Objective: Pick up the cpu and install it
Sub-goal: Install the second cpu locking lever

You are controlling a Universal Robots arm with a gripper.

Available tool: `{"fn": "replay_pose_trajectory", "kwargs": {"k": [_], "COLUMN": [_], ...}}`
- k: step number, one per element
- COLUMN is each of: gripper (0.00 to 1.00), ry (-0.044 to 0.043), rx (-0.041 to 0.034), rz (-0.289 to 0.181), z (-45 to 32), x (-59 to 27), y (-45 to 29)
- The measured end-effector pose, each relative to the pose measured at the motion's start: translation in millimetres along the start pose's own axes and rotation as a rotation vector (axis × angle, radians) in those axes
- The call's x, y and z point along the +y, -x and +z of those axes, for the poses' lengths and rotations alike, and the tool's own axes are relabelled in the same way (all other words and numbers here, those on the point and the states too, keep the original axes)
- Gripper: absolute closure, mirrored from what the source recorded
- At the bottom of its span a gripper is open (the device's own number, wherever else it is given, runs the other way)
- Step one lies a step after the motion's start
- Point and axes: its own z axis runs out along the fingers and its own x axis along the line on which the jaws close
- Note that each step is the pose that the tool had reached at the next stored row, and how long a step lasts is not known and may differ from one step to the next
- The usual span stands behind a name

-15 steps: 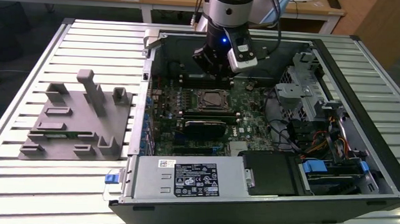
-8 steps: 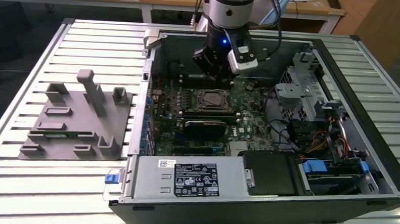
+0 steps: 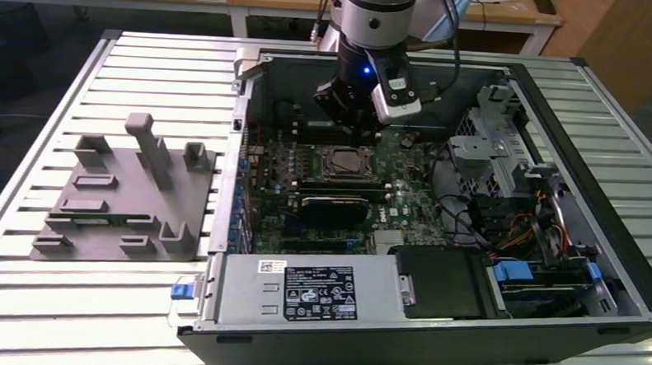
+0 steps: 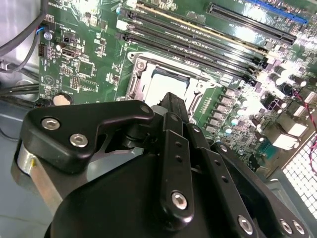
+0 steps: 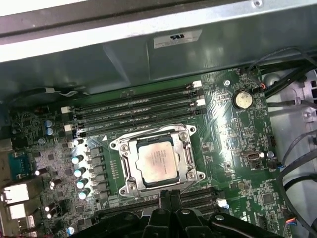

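The cpu [image 5: 157, 161], a flat square chip with a shiny silver top, lies inside the metal-framed socket [image 5: 124, 148] on the green motherboard. In the second wrist view the cpu [image 4: 166, 85] shows as a pale square just past the fingertips. My gripper [image 5: 166, 195] hovers above the socket, its two black fingers [image 4: 172, 124] pressed together with nothing between them. In the exterior view the gripper [image 3: 357, 137] hangs inside the open computer case, just above the socket [image 3: 343, 160].
Memory slots [image 5: 138, 106] run along the far side of the socket, and a coin battery [image 5: 242, 99] sits beside them. A power supply [image 3: 299, 288] and a drive cage [image 3: 492, 148] with cables crowd the case. A grey fixture plate [image 3: 116, 198] lies at the exterior view's left.
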Motion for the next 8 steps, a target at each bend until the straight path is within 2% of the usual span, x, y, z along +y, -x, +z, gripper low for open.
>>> {"fn": "replay_pose_trajectory", "kwargs": {"k": [8], "gripper": [0.89], "ry": [-0.0001], "rx": [0.0000], "rz": [0.000], "z": [0.3], "x": [-4.3], "y": [0.8]}}
